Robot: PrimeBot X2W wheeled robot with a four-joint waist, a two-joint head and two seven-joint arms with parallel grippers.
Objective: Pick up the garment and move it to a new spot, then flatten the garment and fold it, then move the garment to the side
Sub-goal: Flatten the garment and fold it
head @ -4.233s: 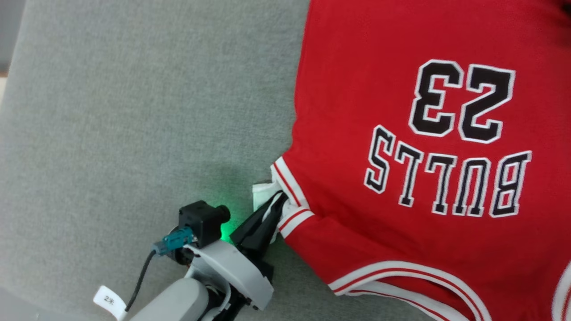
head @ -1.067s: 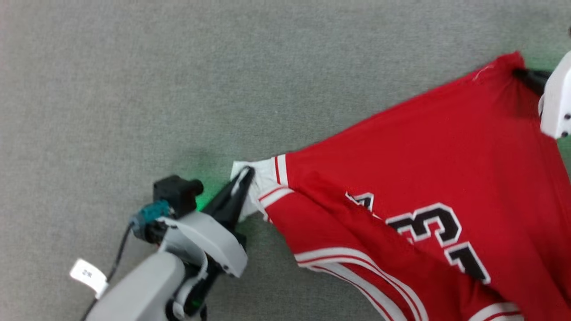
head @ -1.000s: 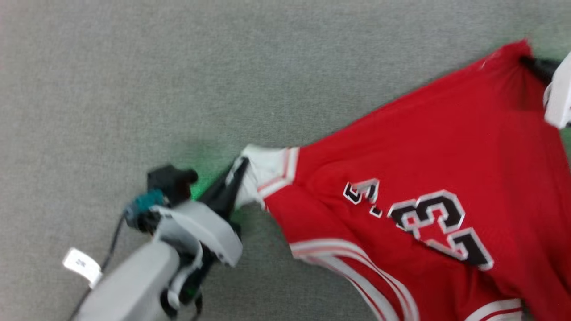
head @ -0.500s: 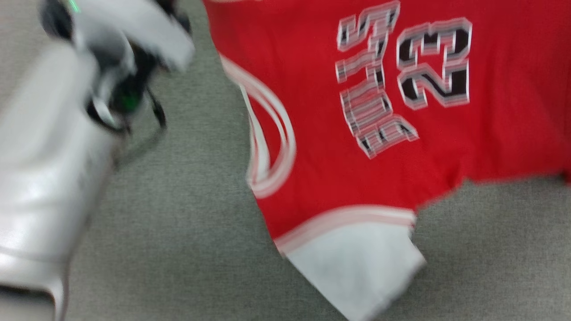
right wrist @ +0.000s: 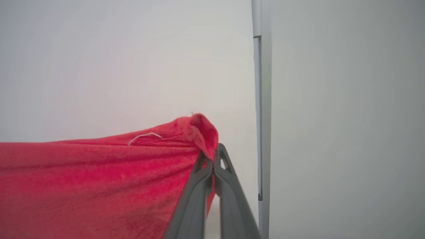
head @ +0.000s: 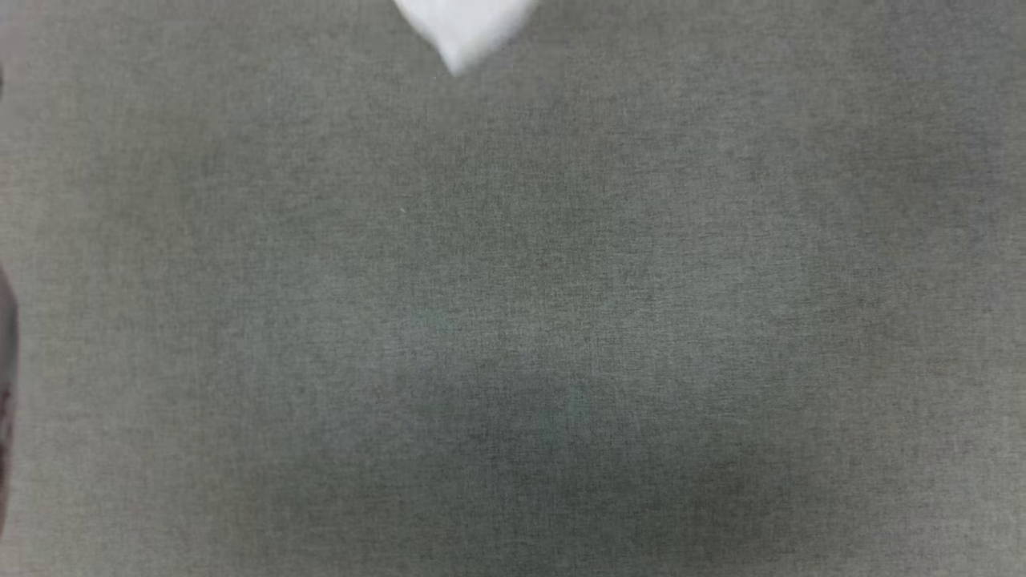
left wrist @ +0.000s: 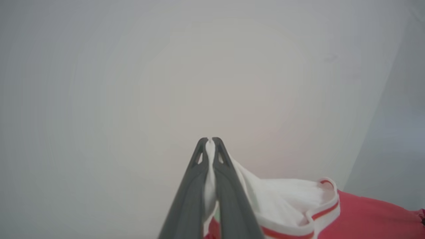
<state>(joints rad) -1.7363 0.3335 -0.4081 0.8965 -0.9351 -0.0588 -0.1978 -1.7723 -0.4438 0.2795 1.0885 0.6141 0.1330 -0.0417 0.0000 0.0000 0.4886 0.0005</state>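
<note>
The garment, a red jersey with white lining and striped trim, hangs in the air between both arms. My left gripper is shut on a white fold of the garment beside a striped armhole edge. In the right wrist view my right gripper is shut on a red corner of the garment, whose cloth stretches away to the left. In the head view a white tip of the garment dangles in from the top edge, above the grey cloth surface.
A pale wall stands behind both grippers. A vertical grey metal strip runs down the wall right of my right gripper. A dark object touches the head view's left edge.
Both arms have lifted the garment off the grey surface and out of the head view's frame; just its white tip hangs in at the top. The head view itself has shifted.
</note>
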